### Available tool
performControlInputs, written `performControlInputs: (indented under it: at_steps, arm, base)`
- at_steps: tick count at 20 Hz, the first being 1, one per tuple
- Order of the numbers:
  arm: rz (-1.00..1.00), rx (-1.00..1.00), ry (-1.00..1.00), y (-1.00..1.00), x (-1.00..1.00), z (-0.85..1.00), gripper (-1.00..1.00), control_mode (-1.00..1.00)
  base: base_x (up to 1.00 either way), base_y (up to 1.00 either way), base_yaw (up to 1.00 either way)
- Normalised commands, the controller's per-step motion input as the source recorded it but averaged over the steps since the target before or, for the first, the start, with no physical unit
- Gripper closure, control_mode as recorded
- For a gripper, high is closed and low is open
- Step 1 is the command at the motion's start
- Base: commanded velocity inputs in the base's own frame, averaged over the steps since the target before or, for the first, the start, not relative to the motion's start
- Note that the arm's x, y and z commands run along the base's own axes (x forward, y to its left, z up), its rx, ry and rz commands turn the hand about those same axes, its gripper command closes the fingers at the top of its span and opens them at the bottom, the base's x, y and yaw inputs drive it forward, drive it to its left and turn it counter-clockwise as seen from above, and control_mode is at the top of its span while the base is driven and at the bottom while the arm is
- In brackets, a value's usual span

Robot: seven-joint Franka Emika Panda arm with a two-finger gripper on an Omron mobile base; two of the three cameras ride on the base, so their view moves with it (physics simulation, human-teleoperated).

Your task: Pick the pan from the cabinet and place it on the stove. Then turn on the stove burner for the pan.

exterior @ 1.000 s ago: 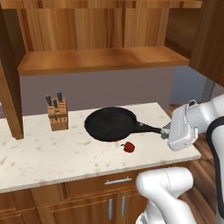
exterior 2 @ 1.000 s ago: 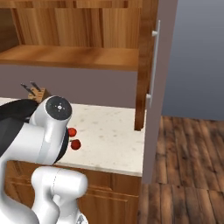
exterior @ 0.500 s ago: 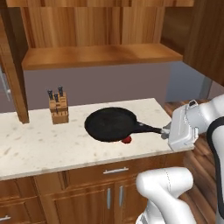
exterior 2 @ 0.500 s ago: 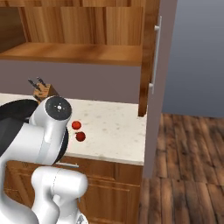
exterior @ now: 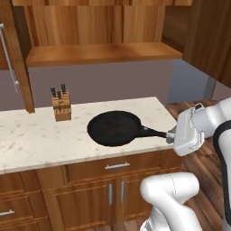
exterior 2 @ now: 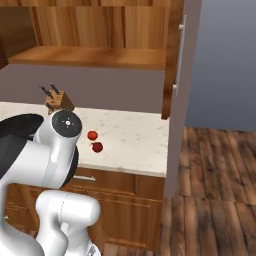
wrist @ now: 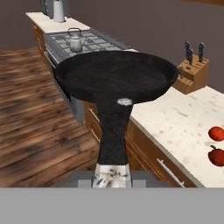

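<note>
Matte black, the pan point(exterior: 114, 128) hangs level above the pale speckled counter point(exterior: 36, 140) in the left base view, its thin handle running right into the gripper point(exterior: 171, 135), whose jaws are clamped on the silvery tip. The hand view looks along that handle to the pan's empty bowl and, beyond it, the grey stove point(wrist: 89, 43) with a small kettle point(wrist: 75, 41) on its grates. Two red fruits point(wrist: 217, 144) lie on the counter there, and the right base view shows them too. A wooden knife block point(exterior: 62, 104) holding dark-handled knives stands near the wall. Above, the cabinet point(exterior: 103, 49) stands open with a bare wooden shelf. No writing is legible anywhere
</note>
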Motion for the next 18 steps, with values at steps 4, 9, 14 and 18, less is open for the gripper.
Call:
performControlInputs:
  at_steps: [4, 9, 14, 18]
  arm:
    - [0.00, 0.00, 0.00, 0.00, 0.00, 0.00, 1.00, 1.00]
    - [0.00, 0.00, 0.00, 0.00, 0.00, 0.00, 1.00, 1.00]
    - [0.00, 0.00, 0.00, 0.00, 0.00, 0.00, 1.00, 1.00]
    - [0.00, 0.00, 0.00, 0.00, 0.00, 0.00, 1.00, 1.00]
  base:
    - [-0.49, 0.33, 0.00]
    - [-0.47, 0.47, 0.00]
    - [-0.44, 0.52, 0.00]
    - [-0.42, 0.56, 0.00]
